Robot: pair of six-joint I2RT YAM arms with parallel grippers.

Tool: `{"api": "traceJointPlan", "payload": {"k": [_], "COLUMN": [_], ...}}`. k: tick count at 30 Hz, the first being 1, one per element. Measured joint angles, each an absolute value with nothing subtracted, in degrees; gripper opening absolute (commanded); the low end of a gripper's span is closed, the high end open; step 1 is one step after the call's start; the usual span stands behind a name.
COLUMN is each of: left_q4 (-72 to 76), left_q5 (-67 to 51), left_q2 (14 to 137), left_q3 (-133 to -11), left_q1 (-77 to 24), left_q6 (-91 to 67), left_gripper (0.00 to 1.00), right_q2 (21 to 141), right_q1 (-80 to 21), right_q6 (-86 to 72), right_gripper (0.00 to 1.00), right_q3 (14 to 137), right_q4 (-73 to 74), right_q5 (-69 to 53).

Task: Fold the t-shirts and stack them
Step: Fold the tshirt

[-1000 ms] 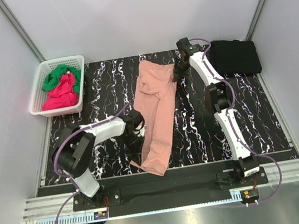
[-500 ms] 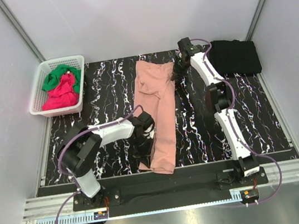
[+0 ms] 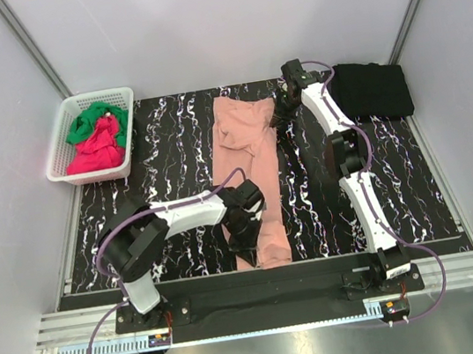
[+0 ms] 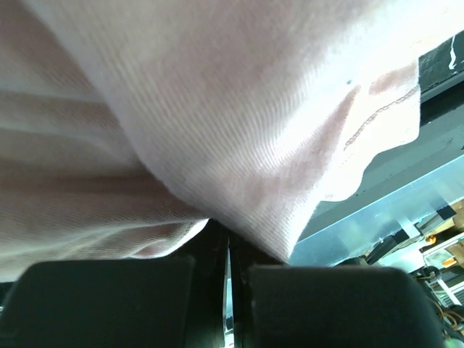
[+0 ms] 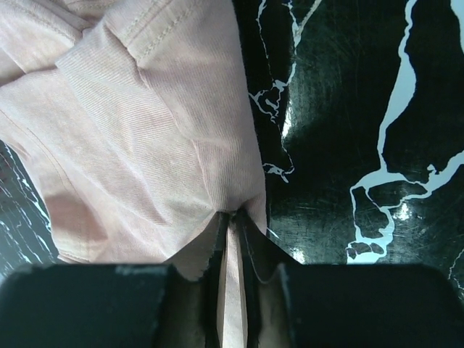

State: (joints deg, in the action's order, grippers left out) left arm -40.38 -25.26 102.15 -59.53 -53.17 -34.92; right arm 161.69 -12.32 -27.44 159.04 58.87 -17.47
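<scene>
T-shirt (image 3: 246,153) lies stretched between left tool (image 3: 245,232) and right tool (image 3: 278,117), both pinching it.

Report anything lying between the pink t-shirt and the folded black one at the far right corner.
Only the right arm crosses that gap; otherwise bare black marble tabletop separates the salmon-pink cloth t-shirt from the folded black cloth t-shirt. The left hand and right hand both pinch the pink shirt.
</scene>
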Motion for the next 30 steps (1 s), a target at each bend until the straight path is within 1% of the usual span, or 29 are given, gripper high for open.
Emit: {"api": "traceJointPlan", "payload": {"k": [5, 9, 11, 12, 14, 15, 18, 20, 22, 24, 25, 27, 30], "left_q4": [-40.3, -40.5, -41.6, -42.1, -43.2, -43.8, -46.0, -47.2, -47.9, -48.9, -50.1, -51.0, -52.3], "left_q5": [-24.7, -23.9, -22.7, -22.0, -20.7, -20.2, -17.9, -16.2, -14.8, -13.1, -12.5, -11.5, -11.1], "left_q2": [100.1, 97.5, 95.8, 95.0, 93.3, 92.6, 90.1, 88.9, 88.7, 89.9, 91.4, 95.9, 105.5], "left_q3": [-58.3, -55.7, -55.0, -55.0, -55.0, -55.1, -55.9, -57.3, -59.4, -62.6, -65.4, -71.7, -84.4], "left_q1": [-53.1, -53.1, -52.8, -52.7, -51.6, -50.7, -45.9, -41.5, -36.9, -32.9, -31.2, -29.1, -27.4], "left_q6": [-35.6, -35.7, -35.6, -35.5, -34.7, -34.4, -33.2, -31.9, -30.7, -29.4, -28.7, -27.6, -26.2], "left_gripper": [0.00, 0.00, 0.07, 0.16, 0.25, 0.31, 0.32, 0.35, 0.35, 0.35, 0.34, 0.34, 0.33], "right_q2": [160.7, 159.3, 158.3, 157.6, 156.3, 155.4, 152.2, 149.4, 146.1, 141.7, 139.2, 135.9, 135.9], "right_q1": [-12.3, -12.2, -12.1, -12.1, -12.3, -12.3, -12.3, -12.4, -12.4, -12.6, -12.8, -13.4, -14.3], "right_q6": [-25.9, -25.5, -25.5, -25.5, -25.5, -25.5, -25.5, -25.8, -25.9, -25.9, -25.7, -25.6, -25.0], "right_gripper": [0.22, 0.22, 0.21, 0.21, 0.22, 0.22, 0.23, 0.22, 0.22, 0.21, 0.20, 0.19, 0.20], "right_q3": [157.7, 155.9, 154.7, 154.2, 153.9, 153.9, 153.8, 153.8, 153.1, 150.0, 146.9, 142.3, 139.5], "right_q4": [58.3, 58.4, 58.6, 58.8, 59.5, 59.7, 59.9, 60.0, 60.5, 61.3, 60.7, 60.9, 61.4], "right_q5": [-17.1, -17.0, -17.3, -17.5, -17.9, -18.2, -19.6, -20.6, -21.2, -21.8, -21.7, -21.8, -22.0]}}
